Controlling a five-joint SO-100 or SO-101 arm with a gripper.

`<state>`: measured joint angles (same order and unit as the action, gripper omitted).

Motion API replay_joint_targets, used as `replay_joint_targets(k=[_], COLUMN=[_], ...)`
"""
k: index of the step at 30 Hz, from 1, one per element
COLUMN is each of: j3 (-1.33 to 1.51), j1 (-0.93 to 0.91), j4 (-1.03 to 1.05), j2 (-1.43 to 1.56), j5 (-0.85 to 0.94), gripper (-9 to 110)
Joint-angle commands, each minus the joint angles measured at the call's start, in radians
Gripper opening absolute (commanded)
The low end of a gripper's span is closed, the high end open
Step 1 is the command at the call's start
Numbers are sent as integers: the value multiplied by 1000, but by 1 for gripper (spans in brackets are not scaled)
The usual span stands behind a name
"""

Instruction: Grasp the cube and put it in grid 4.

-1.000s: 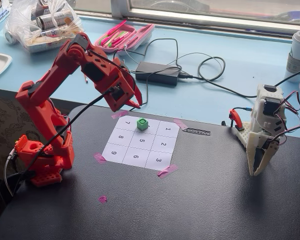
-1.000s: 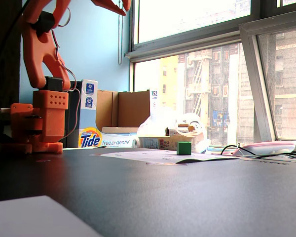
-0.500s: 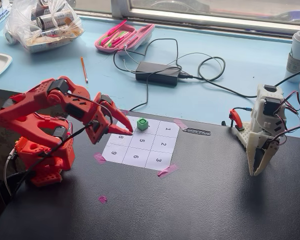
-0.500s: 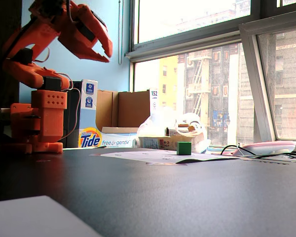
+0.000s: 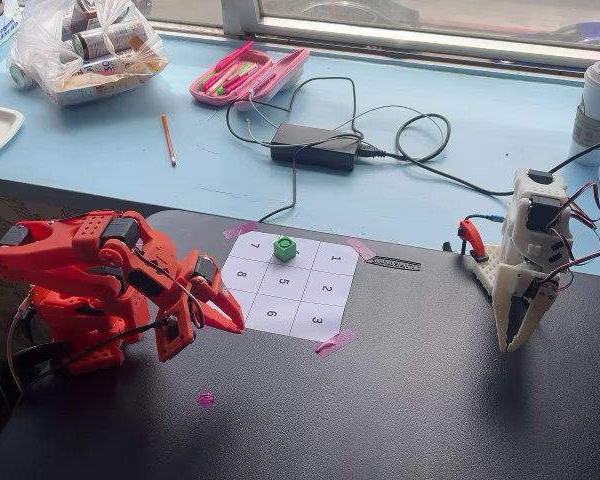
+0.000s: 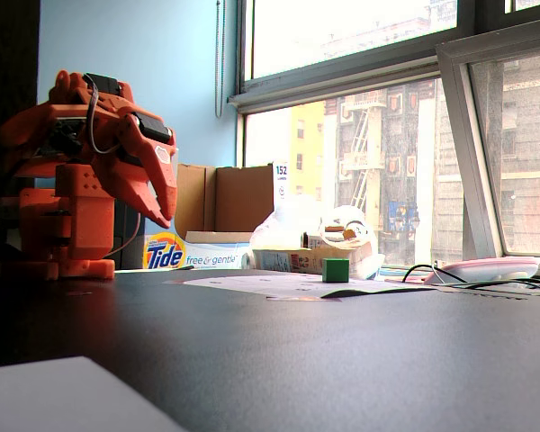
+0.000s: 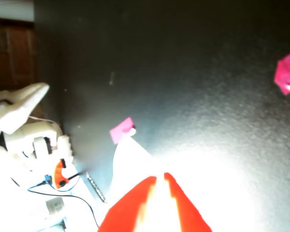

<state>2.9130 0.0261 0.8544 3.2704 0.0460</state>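
- the gripper (image 5: 232,322) and its whole arm are bright orange-red.
- beyond the fingertips sits the cube (image 5: 284,248), vivid green, on grid 4 (image 5: 280,254), white paper with a black digit.
- pink tape scrap (image 5: 205,398) just below the gripper, on the matte black table (image 5: 420,400).
- far off to the right, a cream-white second arm (image 5: 528,262).

I see matt red plastic on my gripper (image 5: 230,322), a smooth green plastic-looking cube (image 5: 284,248), matt white paper at grid 4 (image 5: 289,262), and a dark, finely grained table (image 5: 430,400).
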Motion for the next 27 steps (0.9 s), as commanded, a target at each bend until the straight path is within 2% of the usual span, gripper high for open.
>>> replay_joint_targets(k=[1,13,27], j3=[41,186,186], j1=[-14,-17,-35], j4=[21,31,32], j2=[29,32,32], j5=[-48,-147,-170], gripper=[0,0,0])
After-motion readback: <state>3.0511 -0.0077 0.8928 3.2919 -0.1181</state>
